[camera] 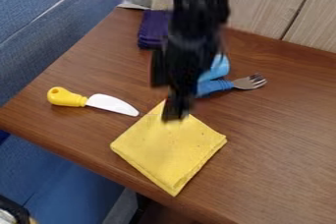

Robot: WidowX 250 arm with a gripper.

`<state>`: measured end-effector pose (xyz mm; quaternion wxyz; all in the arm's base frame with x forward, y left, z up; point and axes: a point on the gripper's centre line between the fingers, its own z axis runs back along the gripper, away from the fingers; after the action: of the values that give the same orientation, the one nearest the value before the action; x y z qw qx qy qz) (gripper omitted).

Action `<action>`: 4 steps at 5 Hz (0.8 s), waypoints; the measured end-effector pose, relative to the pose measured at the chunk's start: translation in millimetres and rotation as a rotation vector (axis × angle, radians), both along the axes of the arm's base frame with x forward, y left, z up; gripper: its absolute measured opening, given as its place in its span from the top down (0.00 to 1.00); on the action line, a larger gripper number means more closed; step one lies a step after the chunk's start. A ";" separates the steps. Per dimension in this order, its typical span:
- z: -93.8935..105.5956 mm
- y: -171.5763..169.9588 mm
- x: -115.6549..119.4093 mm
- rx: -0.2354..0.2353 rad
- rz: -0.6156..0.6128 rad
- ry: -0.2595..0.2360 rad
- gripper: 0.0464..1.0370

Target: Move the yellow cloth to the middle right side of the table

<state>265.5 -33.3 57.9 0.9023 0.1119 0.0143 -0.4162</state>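
1. The yellow cloth [167, 152] lies folded, one corner close to the front edge of the brown counter [282, 139].
2. The black gripper [176, 112] hangs over the cloth's far corner; blurred, so whether it is apart or together, I cannot tell.
3. From the cloth's right corner, wood surface runs on to the view's right edge.
4. The fork [249, 82], blue-handled, lies beyond the cloth, tines pointing right.
5. On the left, the white blade of the yellow-handled knife [111, 104] ends just beside the cloth.
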 end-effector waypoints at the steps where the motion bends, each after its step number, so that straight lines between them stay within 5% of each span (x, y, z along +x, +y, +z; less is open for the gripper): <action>1: -26.1 2.1 -12.8 0.013 -0.075 0.064 0.04; 4: -35.5 -15.0 -10.6 -0.083 -0.174 0.105 0.04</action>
<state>254.8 -48.3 22.4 0.8646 0.0531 0.0347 -0.4984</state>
